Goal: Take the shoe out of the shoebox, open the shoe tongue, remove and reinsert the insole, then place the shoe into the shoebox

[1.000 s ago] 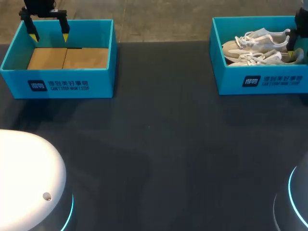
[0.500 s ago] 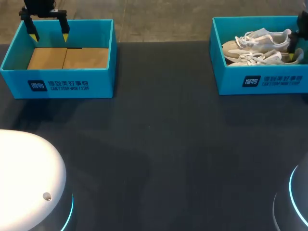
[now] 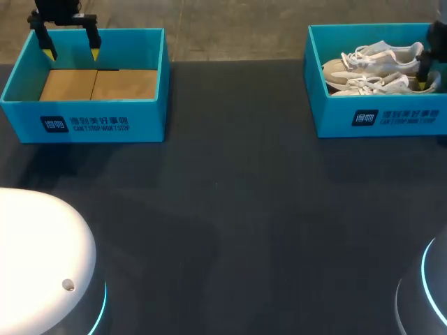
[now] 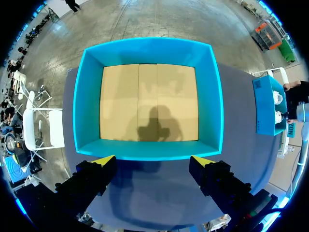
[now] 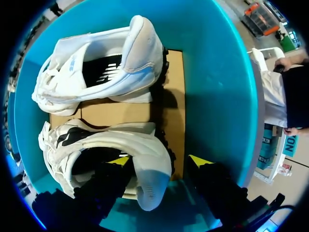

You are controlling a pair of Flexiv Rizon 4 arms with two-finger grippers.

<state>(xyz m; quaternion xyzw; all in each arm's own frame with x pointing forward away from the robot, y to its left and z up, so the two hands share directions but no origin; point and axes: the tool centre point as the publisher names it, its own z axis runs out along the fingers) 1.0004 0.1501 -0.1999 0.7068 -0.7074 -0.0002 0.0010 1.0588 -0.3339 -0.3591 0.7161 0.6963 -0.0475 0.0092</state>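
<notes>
Two shoes: a white low-top pair lay side by side inside the shoebox (image 3: pixel 380 120), the nearer shoe (image 3: pixel 370 86) (image 5: pixel 111 145) by its front wall and the farther shoe (image 3: pixel 369 57) (image 5: pixel 104 63) by its back wall.
Look of the shoes: off-white uppers, white laces bunched over the tongues, dark linings showing in the openings, a dark tread edge under each heel; the farther shoe had a pale blue-grey panel at the heel.
Lie of the shoes: toes pointed to the shoebox wall nearest the table's middle, heels to the opposite wall.
Shoebox: bright blue and open-topped, with a tan cardboard floor (image 5: pixel 171 92) bare behind the heels.
Right gripper (image 3: pixel 423 78) (image 5: pixel 160 160): down inside the shoebox at its heel end, fingers spread, the nearer shoe's heel between them. One fingertip sat over the shoe's opening; the other stood off the heel's outer side, so nothing was clamped.
Left gripper (image 3: pixel 71 50) (image 4: pixel 153 160): well apart from the shoebox, across the table (image 3: pixel 230 209), fingers wide and holding nothing.
Second box (image 3: pixel 84 124) (image 4: pixel 149 96): same blue as the shoebox and well apart from it, only tan cardboard inside; the left gripper hovered at its rim.
</notes>
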